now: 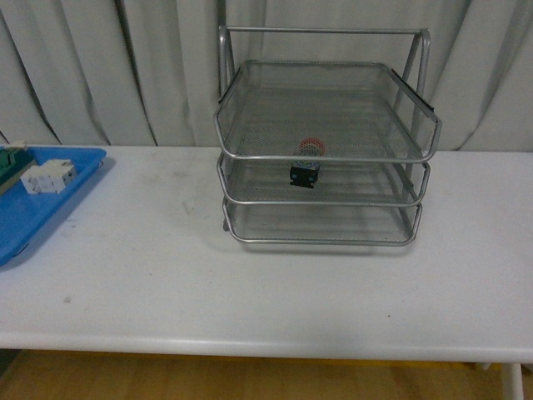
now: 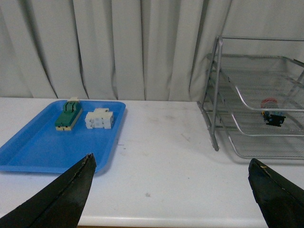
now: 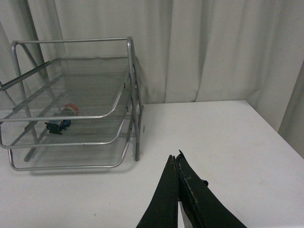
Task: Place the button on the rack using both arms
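The silver wire-mesh rack [image 1: 325, 200] stands at the back middle of the white table. The button [image 1: 306, 162], red cap and dark body with blue bits, lies on the rack's middle tray near its front. It also shows in the left wrist view [image 2: 272, 114] and the right wrist view [image 3: 61, 121]. My left gripper [image 2: 171, 175] is open and empty, above the table between the blue tray and the rack [image 2: 251, 95]. My right gripper [image 3: 175, 159] is shut and empty, above the table to the right of the rack [image 3: 71, 118]. Neither arm shows in the front view.
A flat blue plastic tray [image 1: 33, 212] lies at the table's left edge. It holds a white block component [image 1: 48, 176] and a green flat component [image 1: 12, 164]. Grey curtains hang behind the table. The table's front edge is close in the front view.
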Action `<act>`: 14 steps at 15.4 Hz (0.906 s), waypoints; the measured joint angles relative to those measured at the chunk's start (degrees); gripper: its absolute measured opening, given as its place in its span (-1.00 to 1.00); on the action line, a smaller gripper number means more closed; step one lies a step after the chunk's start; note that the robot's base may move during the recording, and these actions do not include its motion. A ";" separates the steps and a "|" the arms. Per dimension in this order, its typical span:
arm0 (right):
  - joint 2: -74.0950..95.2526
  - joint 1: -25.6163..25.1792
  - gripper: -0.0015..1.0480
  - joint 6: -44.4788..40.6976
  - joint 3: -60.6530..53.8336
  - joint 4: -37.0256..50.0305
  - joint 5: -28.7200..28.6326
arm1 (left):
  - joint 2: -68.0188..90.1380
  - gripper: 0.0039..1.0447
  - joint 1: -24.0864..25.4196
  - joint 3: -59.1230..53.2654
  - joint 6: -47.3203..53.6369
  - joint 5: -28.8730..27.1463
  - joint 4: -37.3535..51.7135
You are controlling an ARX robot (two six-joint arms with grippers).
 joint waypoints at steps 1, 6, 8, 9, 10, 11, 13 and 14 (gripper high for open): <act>-1.75 0.00 -0.97 0.00 0.00 -1.66 0.00 | 0.00 0.88 0.00 0.00 0.00 0.00 0.00; -11.04 0.00 -0.97 0.00 -0.02 -10.58 0.00 | 0.00 0.88 0.00 0.00 0.00 0.00 0.00; -14.62 0.00 -0.97 0.00 -0.02 -14.05 0.00 | 0.00 0.88 0.00 0.00 0.00 0.00 0.00; -16.59 0.00 -0.97 0.00 -0.02 -16.02 0.00 | 0.00 0.88 0.00 0.00 0.00 0.00 0.00; -17.53 0.00 -0.97 0.00 -0.02 -16.85 0.00 | 0.00 0.88 0.00 0.00 0.00 0.00 0.00; -18.75 0.00 -0.97 0.00 -0.02 -18.12 0.00 | 0.00 0.88 0.00 0.00 0.00 0.00 0.02; -20.85 0.00 -0.97 0.00 -0.02 -20.24 0.00 | 0.00 0.88 0.00 0.00 0.00 0.00 0.00; -21.92 0.00 -0.97 0.00 -0.02 -21.33 0.00 | 0.00 0.88 0.00 0.00 0.00 0.00 0.00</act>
